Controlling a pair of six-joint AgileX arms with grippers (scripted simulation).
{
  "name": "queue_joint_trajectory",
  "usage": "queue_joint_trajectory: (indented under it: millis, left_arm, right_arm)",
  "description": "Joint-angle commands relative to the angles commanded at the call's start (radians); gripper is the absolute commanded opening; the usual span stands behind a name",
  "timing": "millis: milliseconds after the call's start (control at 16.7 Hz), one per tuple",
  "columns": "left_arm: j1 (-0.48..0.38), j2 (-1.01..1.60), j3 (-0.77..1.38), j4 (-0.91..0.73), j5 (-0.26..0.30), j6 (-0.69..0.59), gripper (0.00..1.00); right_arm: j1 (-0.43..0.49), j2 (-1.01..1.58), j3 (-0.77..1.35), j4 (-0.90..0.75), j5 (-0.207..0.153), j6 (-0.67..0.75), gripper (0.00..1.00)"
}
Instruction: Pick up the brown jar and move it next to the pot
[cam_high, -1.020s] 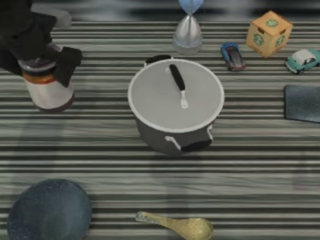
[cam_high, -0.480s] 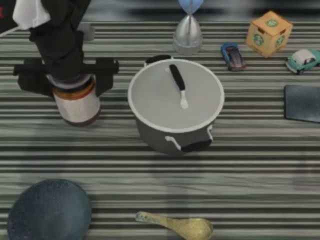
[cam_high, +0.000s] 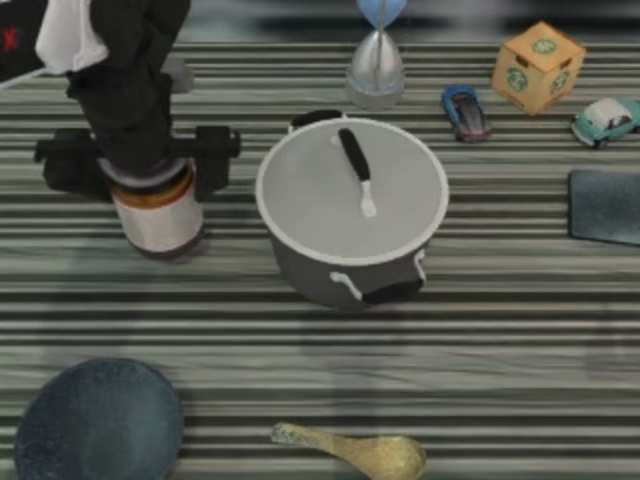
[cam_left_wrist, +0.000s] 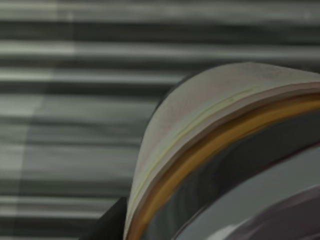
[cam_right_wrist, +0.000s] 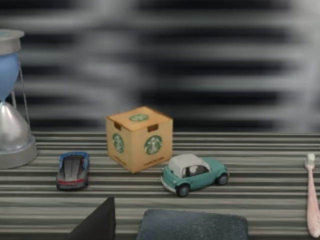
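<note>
Our left gripper (cam_high: 137, 160) is clenched on the neck of the jar (cam_high: 157, 218), its two black fingers (cam_high: 215, 152) sticking out on either side of the lid in the top view. The jar hangs upright under it, on the left half of the table, well to the left of the pot (cam_high: 351, 207) and with a clear strip of striped table (cam_high: 320, 340) between the two.

A second ago the jar was near the table's left edge; half a second ago it had travelled most of the way toward the pot, and since then it has crept only a little farther right and slightly toward the near side. We judge from that slowing that the carry is nearly over and the arm is settling over the drop spot.

The left wrist view shows only the jar's label and orange band (cam_left_wrist: 220, 142) close up, with table behind. We cannot tell from it whether the base is touching the table.

What remains, as we read it, is to lower the jar, let go and lift away. The gap to the pot looks safe; a tilt on release is the main risk.

Our right arm is parked out of the top view; its wrist camera looks at the box (cam_right_wrist: 139, 138) and toy cars at the far right.
</note>
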Motion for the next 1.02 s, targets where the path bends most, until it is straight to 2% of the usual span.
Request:
queue_joint_trajectory:
  millis: [240,480,1020]
  left_arm:
    - [0.002,0.038,-0.057,0.101,0.000,0.003,0.00]
    - [0.002,0.042,-0.062,0.110,0.000,0.003,0.00]
    - [0.002,0.042,-0.062,0.110,0.000,0.003,0.68]
  right_arm:
    - [0.000,0.000,0.000,0.000,0.000,0.000,1.00]
    - [0.000,0.000,0.000,0.000,0.000,0.000,1.00]
    - [0.000,0.000,0.000,0.000,0.000,0.000,1.00]
